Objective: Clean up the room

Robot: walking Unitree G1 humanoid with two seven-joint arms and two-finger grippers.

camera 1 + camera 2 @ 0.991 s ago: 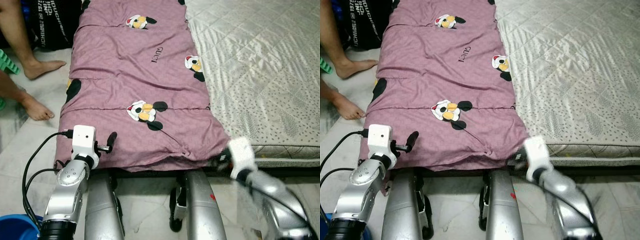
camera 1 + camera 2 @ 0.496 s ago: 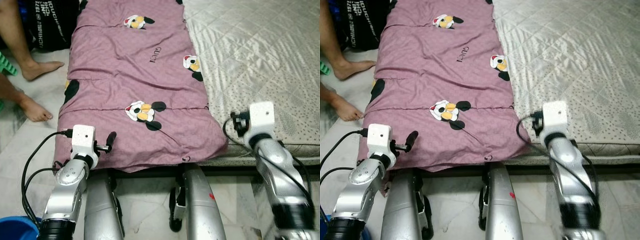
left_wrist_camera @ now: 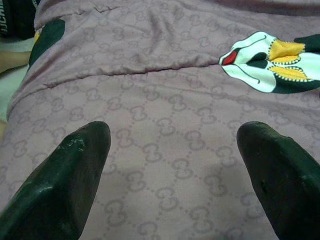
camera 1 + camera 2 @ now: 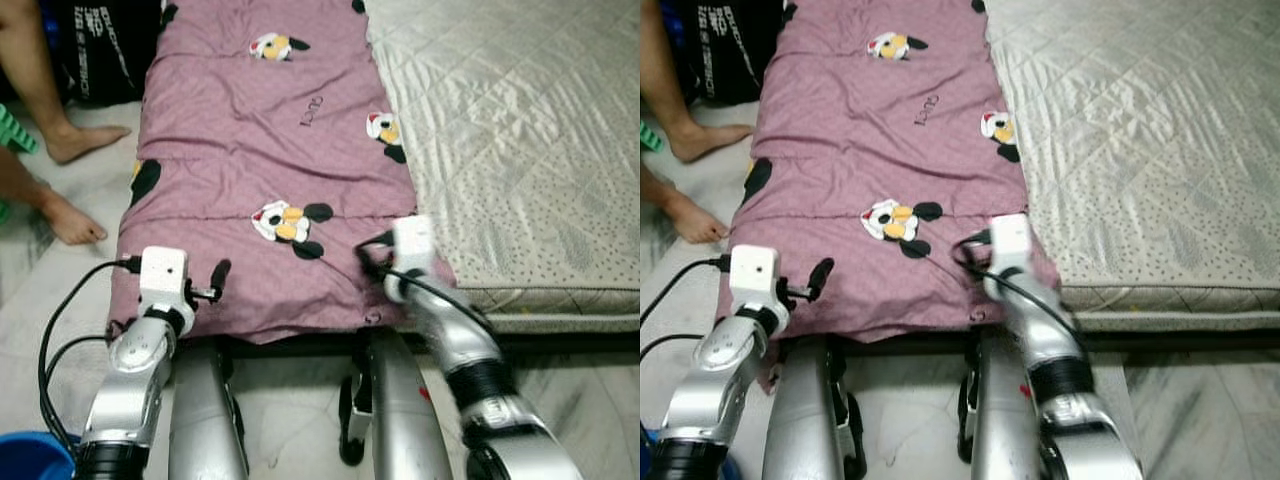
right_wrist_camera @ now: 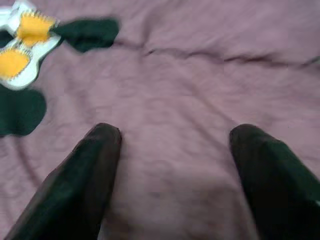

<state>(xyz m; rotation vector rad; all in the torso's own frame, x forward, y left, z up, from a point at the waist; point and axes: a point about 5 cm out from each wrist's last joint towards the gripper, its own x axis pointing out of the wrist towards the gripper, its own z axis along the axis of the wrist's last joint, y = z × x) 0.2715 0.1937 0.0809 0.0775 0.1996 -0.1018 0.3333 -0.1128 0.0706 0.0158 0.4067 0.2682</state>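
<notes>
A mauve blanket (image 4: 270, 140) printed with cartoon mice lies along the left side of the bed, its near edge hanging over the front. My left gripper (image 4: 216, 279) hovers open over the blanket's near left part; in the left wrist view its fingers (image 3: 75, 165) stand wide apart above the fabric. My right gripper (image 4: 368, 256) is over the blanket's near right corner. It is open too, with only cloth between its fingers (image 5: 95, 160), which are close to the blanket.
A grey quilted mattress (image 4: 520, 130) takes up the right side. A person's bare feet (image 4: 72, 215) rest on the floor at the left, beside a black bag (image 4: 100, 50). A blue bucket (image 4: 30, 462) sits at the bottom left. My own legs (image 4: 205, 420) stand against the bed's front.
My right arm has swung left from the mattress edge onto the blanket's near right corner. The left arm has stayed where it was.
</notes>
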